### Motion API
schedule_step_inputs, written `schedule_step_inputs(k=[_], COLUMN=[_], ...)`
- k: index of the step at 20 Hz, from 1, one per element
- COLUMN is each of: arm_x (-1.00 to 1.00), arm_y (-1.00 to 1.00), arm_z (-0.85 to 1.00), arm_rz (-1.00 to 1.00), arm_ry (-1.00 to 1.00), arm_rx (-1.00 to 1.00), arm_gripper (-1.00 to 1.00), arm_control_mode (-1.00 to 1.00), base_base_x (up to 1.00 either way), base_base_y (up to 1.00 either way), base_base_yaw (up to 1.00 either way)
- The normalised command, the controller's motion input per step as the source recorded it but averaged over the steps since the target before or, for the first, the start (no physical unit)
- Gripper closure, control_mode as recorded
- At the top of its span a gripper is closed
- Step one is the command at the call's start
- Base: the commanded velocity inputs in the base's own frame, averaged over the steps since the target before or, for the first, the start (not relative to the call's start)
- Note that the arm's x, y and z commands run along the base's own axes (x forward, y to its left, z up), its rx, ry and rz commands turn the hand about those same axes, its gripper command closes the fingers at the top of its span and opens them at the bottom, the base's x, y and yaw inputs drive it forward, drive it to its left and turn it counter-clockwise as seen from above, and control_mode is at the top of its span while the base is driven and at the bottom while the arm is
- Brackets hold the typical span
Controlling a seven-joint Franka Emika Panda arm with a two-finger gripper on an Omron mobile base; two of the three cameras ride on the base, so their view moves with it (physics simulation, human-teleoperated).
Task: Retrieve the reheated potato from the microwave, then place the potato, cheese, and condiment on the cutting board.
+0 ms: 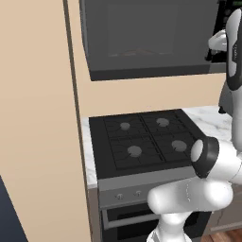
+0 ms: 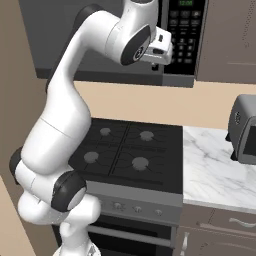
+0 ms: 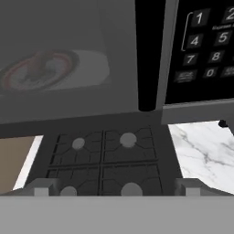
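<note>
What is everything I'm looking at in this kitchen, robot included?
microwave: one, dark grey, mounted above the stove, door shut
keypad: one, black, right end of the microwave
plate: one, pale with a reddish ring, dimly seen behind the microwave door
stove: one, black, four burners, below the microwave
counter: one, white marble, right of the stove
toaster oven: one, silver, on the counter
arm: one, white, in front of the stove
pincer: one, open, raised beside the keypad

It was a kitchen: a gas stove (image 2: 127,152) sat beneath the microwave (image 2: 175,40), beside a marble counter (image 2: 215,170) with a toaster oven (image 2: 245,130).
</note>
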Motion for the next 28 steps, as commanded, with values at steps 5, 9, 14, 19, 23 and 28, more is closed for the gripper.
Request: schedule_step_inputs(k=[5,9,14,19,23,28], arm_x=[0.17,0.17,0.19,0.21,0.25,0.33], arm_y=[-0.02,-0.01,0.00,0.00,0.00,0.00], arm_z=[0.00,-0.01,-0.05,-0.10,-0.10,-0.09], arm_rz=[0.09,0.10,0.05,0.01,0.00,-0.01], arm_ry=[-0.04,-0.06,-0.10,-0.10,-0.06,-0.01], arm_rx=[0.00,0.00,0.00,-0.01,-0.02,-0.04], arm_gripper=[-1.00,-1.00,-1.00,-1.00,-1.00,-1.00], arm_control_mode=[-1.00,-1.00,-1.00,-1.00,-1.00,-1.00], base_base_x=[0.00,0.00,0.00,0.00,0.00,0.00], base_base_y=[0.00,0.00,0.00,0.00,0.00,0.00], base_base_yaw=[0.00,0.00,0.00,0.00,0.00,0.00])
